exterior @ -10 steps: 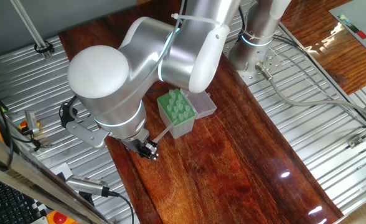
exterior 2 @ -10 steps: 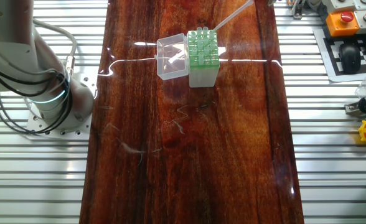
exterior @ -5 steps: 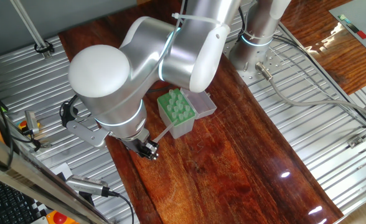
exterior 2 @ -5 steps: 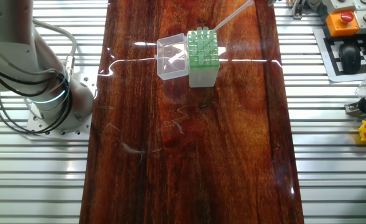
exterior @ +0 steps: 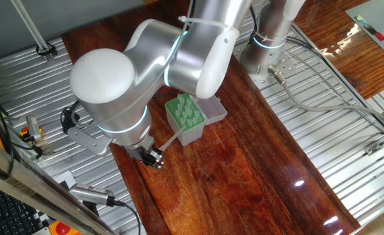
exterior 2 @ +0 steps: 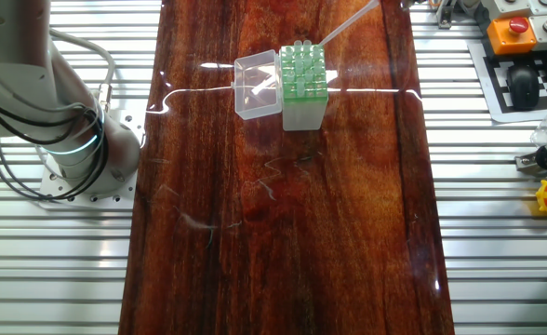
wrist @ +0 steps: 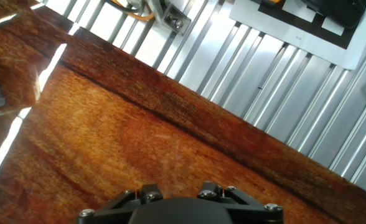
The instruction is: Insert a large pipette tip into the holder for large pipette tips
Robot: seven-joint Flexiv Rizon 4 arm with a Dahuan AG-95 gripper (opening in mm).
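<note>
The counter (exterior 2: 283, 233) is dark red-brown wood, shiny, with bright streaks of light on it. Ribbed metal slats (exterior 2: 497, 186) lie on both sides of it.

The holder (exterior 2: 303, 86) is a small box with a green top full of round holes and pale, see-through sides. Its clear lid (exterior 2: 257, 86) hangs open, joined to the left side in the other fixed view.

The pipette tip (exterior: 171, 138) is a thin, pale, pointed plastic cone. It slants out from the holder's near edge, not held by the end effector. The end effector is closed on the tip's wide end, low over the wood.

The big silver arm (exterior: 146, 72) hides part of the counter behind the holder. A cluster of pale tips (exterior 2: 303, 67) stands in the green top.
</note>
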